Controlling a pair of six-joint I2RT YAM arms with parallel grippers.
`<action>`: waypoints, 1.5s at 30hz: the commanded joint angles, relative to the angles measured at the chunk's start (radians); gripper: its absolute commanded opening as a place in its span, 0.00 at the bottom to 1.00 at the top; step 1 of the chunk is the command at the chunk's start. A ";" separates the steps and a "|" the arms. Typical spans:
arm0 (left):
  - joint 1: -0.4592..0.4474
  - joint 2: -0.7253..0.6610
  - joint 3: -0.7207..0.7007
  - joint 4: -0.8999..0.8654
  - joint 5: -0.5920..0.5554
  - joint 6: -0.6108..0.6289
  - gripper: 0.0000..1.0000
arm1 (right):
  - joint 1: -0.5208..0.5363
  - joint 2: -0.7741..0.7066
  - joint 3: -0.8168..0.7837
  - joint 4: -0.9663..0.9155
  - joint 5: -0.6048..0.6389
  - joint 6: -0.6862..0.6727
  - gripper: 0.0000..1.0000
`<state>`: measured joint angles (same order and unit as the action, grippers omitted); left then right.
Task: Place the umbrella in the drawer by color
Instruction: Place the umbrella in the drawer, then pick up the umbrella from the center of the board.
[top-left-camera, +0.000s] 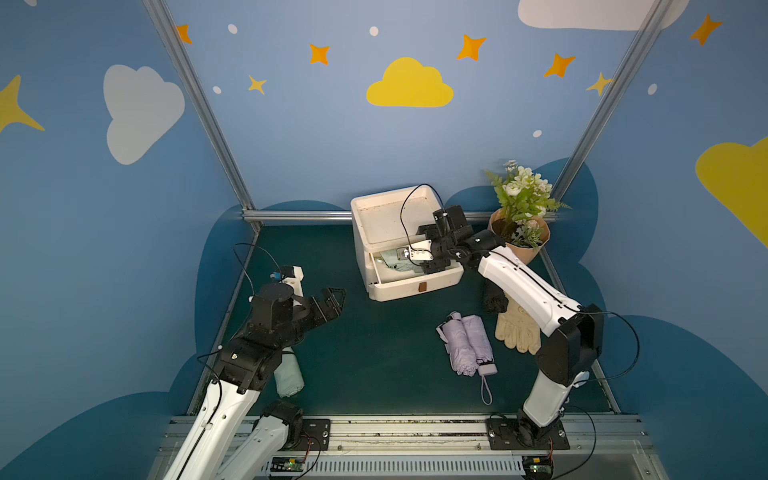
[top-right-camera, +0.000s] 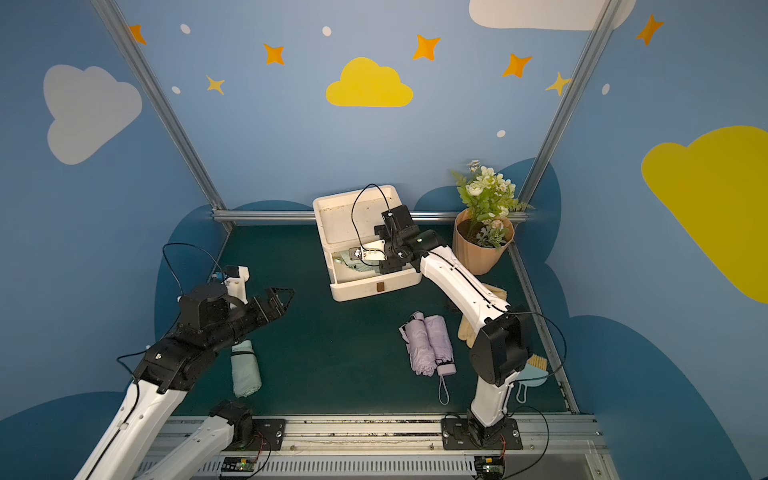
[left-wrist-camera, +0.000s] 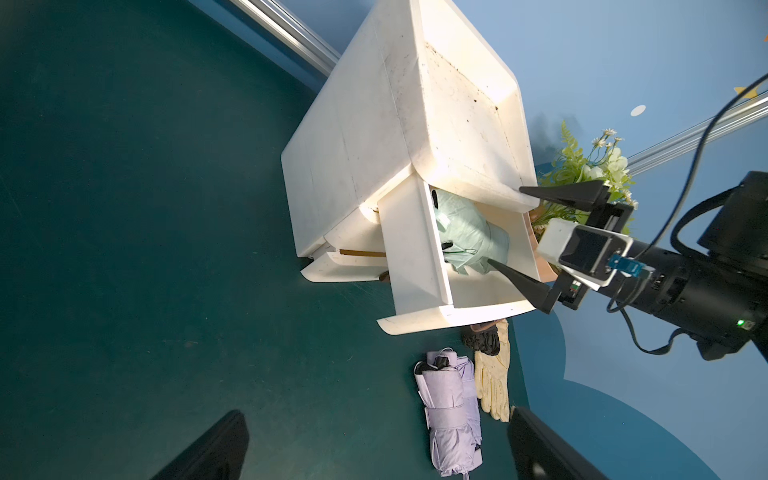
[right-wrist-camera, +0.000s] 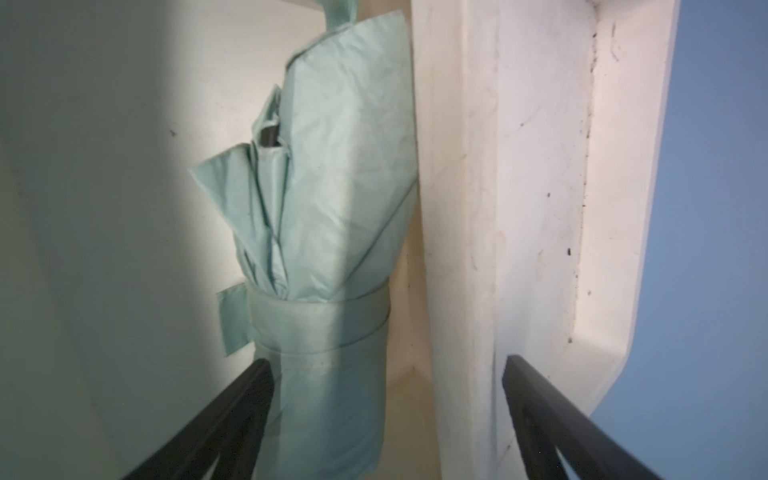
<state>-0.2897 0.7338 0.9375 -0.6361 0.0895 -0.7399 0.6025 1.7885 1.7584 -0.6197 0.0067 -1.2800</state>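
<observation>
A white drawer unit (top-left-camera: 390, 224) stands at the back of the mat with its upper drawer (top-left-camera: 399, 289) pulled out. A mint-green folded umbrella (top-left-camera: 392, 264) (left-wrist-camera: 465, 237) (right-wrist-camera: 332, 208) lies inside that drawer. My right gripper (left-wrist-camera: 507, 226) (right-wrist-camera: 388, 359) hangs open over the drawer; its jaws stand wide, one finger beside the umbrella, not clamping it. Two lilac folded umbrellas lie on the mat in front of the unit. A second mint-green umbrella (top-left-camera: 289, 376) lies partly under my left arm. My left gripper (top-left-camera: 341, 300) (left-wrist-camera: 377, 411) hovers open and empty at the left.
Cream gloves (top-left-camera: 517, 332) and a black bundle (top-left-camera: 494, 301) lie right of the lilac umbrellas, partly under my right arm. A potted plant (top-left-camera: 519, 237) stands at the back right corner. A pale blue dustpan with a brush (top-right-camera: 534, 374) lies by the right edge.
</observation>
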 joint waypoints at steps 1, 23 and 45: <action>0.030 -0.003 0.036 -0.057 -0.008 0.022 1.00 | -0.013 -0.053 0.042 0.038 -0.014 0.034 0.93; 0.110 0.345 0.156 -0.648 -0.414 0.113 1.00 | -0.028 -0.620 -0.180 0.044 -0.193 1.010 0.99; 0.372 0.508 -0.166 -0.334 -0.299 -0.151 1.00 | -0.028 -0.857 -0.437 0.004 -0.143 1.239 0.99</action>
<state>0.0673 1.1984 0.7822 -1.0439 -0.2317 -0.8749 0.5774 0.9382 1.3342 -0.6060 -0.1417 -0.0555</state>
